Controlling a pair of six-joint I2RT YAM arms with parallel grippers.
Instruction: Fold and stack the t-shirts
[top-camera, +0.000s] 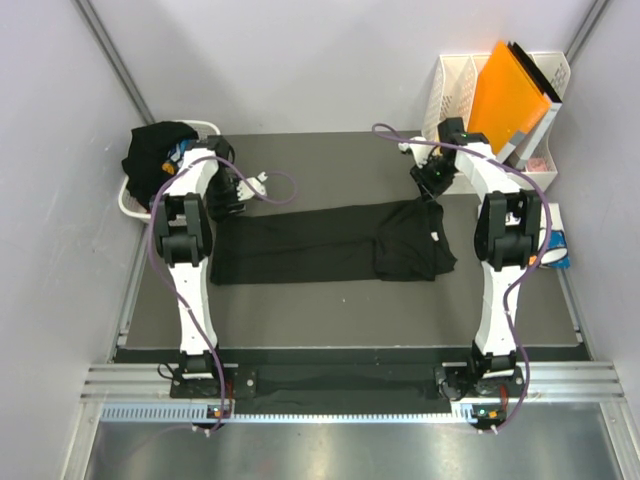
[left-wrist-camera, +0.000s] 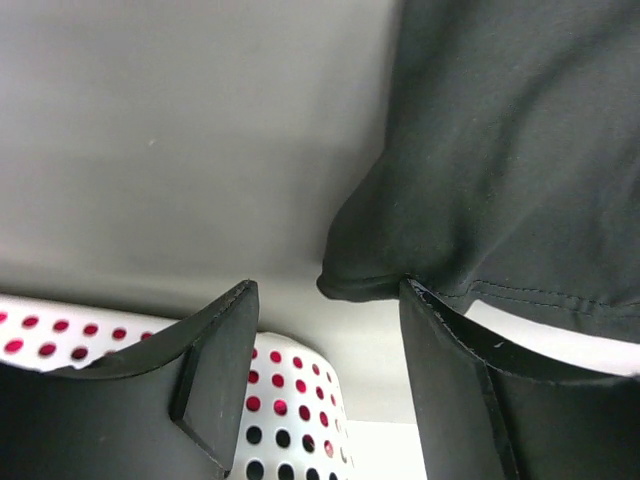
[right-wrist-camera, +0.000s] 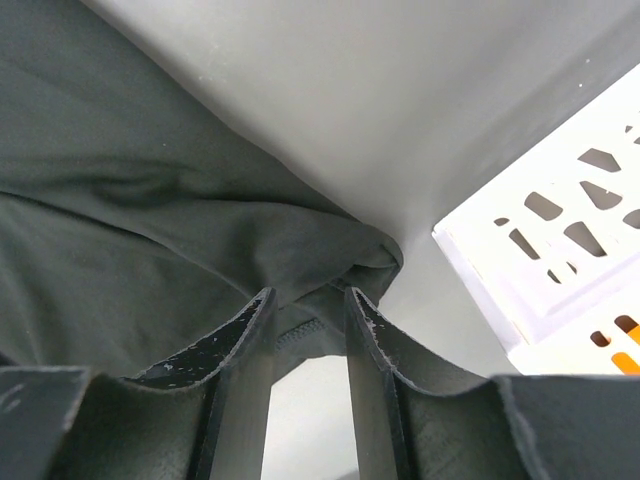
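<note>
T-shirt (top-camera: 300, 245), black: its far right corner lies at the part-open fingers of the right hand (right-wrist-camera: 307, 300), not yet gripped. Cloth is bunched at the tips, with a stitched seam showing between them. The left hand (left-wrist-camera: 328, 290) stands open at the shirt's left end. The hem corner lies just ahead of the gap and touches one finger (left-wrist-camera: 450, 380), ungripped.

The garment lies lengthwise across the middle of the worktop (top-camera: 330, 160), flat, with its right end doubled over itself. It is judged soft, light and limp, likely to sag and slide on the smooth surface. Hold is best taken at hems and corners, both ends together.

A basket (top-camera: 127, 195) with a dark heap (top-camera: 160, 148) sits far left, and an orange folder (top-camera: 505, 95) far right.

Hidden: any print on the shirt, and the layers under the fold. A pale cloth (top-camera: 556, 245) behind the right arm is mostly covered and cannot be identified.
</note>
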